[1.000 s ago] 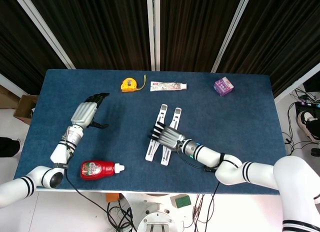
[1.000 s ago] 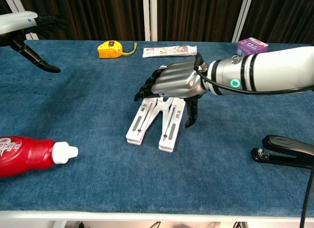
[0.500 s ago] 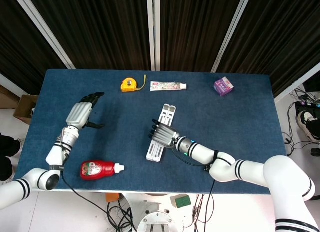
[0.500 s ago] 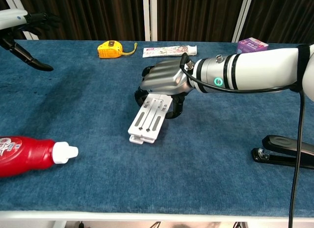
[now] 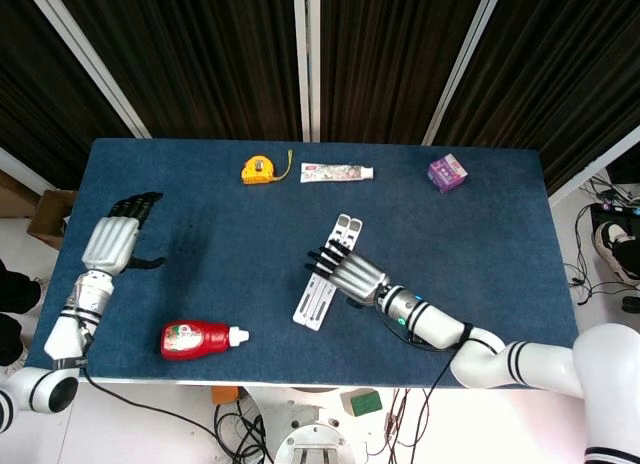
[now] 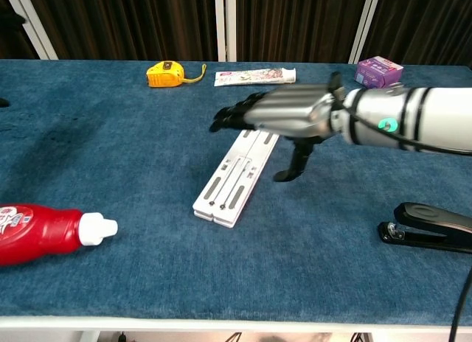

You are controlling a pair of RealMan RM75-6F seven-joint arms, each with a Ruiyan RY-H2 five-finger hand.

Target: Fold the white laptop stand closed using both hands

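Observation:
The white laptop stand [image 5: 316, 304] lies flat on the blue table, its two rails side by side as one narrow slab [image 6: 234, 181]. My right hand [image 5: 350, 274] hovers just above its far half, fingers spread and holding nothing; in the chest view this hand [image 6: 287, 117] is blurred and raised off the stand, thumb pointing down beside it. My left hand [image 5: 115, 239] is far off at the table's left edge with fingers extended and empty. The chest view shows only its fingertips.
A red ketchup bottle [image 5: 198, 338] lies at the front left [image 6: 44, 231]. Along the back stand a yellow tape measure [image 5: 258, 169], a toothpaste tube [image 5: 337, 171] and a purple box [image 5: 447, 171]. A black stapler [image 6: 428, 228] sits at the front right.
The stand's rails went from a splayed V to lying together. My right hand let go and rose off it. My left hand drew away to the left edge.

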